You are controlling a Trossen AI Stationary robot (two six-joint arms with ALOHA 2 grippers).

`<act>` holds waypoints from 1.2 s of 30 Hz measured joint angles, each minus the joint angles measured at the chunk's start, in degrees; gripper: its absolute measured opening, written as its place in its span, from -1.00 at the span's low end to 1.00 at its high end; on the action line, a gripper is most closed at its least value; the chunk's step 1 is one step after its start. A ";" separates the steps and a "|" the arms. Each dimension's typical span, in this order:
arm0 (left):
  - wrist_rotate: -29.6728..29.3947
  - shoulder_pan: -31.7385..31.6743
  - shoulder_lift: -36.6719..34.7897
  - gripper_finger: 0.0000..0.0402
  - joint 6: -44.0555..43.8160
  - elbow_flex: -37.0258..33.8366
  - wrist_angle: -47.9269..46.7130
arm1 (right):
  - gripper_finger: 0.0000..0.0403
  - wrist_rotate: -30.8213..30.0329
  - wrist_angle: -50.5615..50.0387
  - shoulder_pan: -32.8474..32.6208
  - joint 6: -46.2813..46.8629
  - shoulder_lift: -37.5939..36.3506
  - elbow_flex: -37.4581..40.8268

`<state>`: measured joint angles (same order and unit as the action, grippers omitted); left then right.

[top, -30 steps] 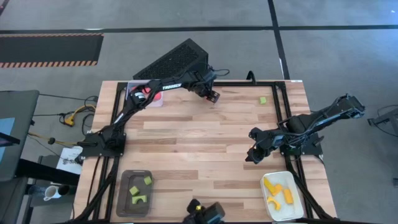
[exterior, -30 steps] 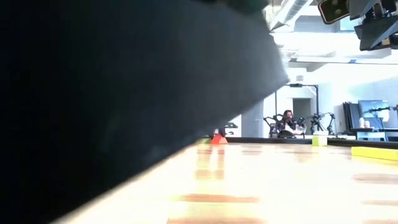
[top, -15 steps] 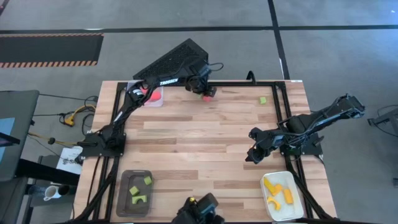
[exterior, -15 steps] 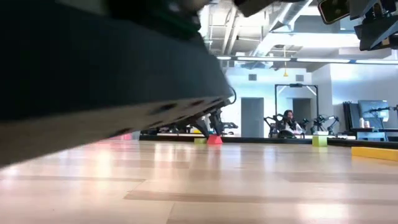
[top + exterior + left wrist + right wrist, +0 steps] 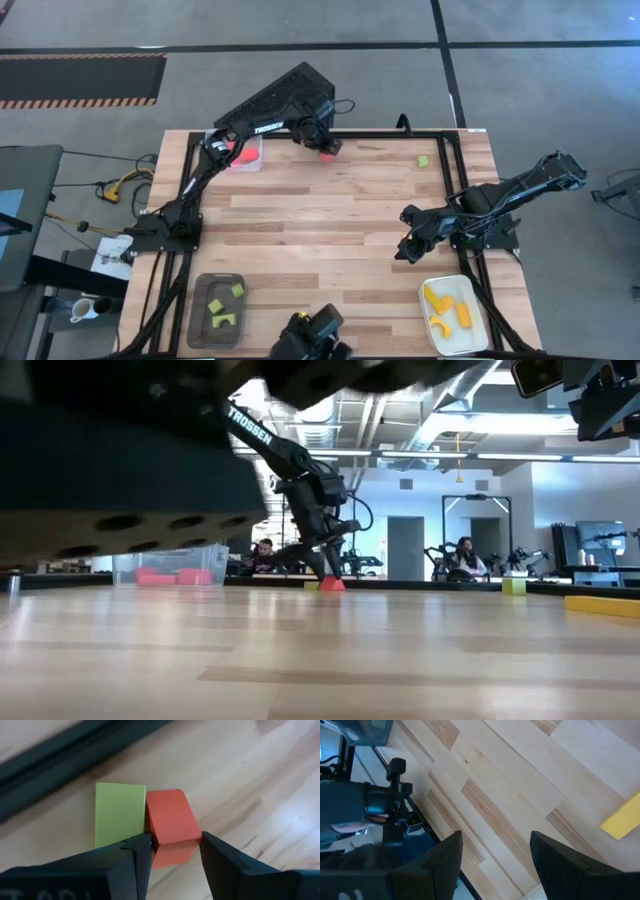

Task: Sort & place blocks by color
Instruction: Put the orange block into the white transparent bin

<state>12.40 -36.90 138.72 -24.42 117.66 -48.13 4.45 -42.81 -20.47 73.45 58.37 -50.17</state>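
At the table's far edge a red block (image 5: 170,817) lies on the wood, touching a light green block (image 5: 120,815). My left gripper (image 5: 325,147) reaches down onto the red block and is shut on it. It also shows far off in the low view (image 5: 328,570). Another green block (image 5: 423,160) sits at the far right. A yellow bar (image 5: 622,822) lies flat on the table, in front of my right gripper. My right gripper (image 5: 410,248) hangs open above the table's right side, holding nothing. My left gripper pinches the red block between its two fingers (image 5: 142,847), at the near end of its two long sides (image 5: 197,836). The fingers slant steeply down from above and lie along the block. The block rests flat on the table, one side against the green block.
A clear tray (image 5: 240,152) with red blocks stands at the far left. A dark grey tray (image 5: 196,318) holding green blocks sits at the near left. A white tray (image 5: 480,325) with yellow blocks sits at the near right. A dark device (image 5: 310,340) is at the near edge.
My left gripper has moved along the far edge toward the table's left and settled around the red block. The red block has slid a little leftward, up against the green one. The dark device at the near edge has shifted left, uncovering the low view.
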 joint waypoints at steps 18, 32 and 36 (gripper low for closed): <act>-6.77 -0.91 -0.63 -0.53 12.10 0.10 -6.05 | 0.27 0.00 0.01 0.00 -0.32 0.00 0.00; -4.57 1.63 -12.93 -0.57 19.66 -0.48 -11.34 | 0.27 -1.02 0.07 0.00 -0.43 -0.02 0.00; -5.41 2.77 -20.73 -0.57 22.58 -3.55 -14.75 | 0.27 -1.61 2.31 0.00 -0.09 0.00 0.00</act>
<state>6.99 -34.13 117.98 -1.85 114.11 -62.88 2.84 -40.50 -20.47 73.36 58.37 -50.17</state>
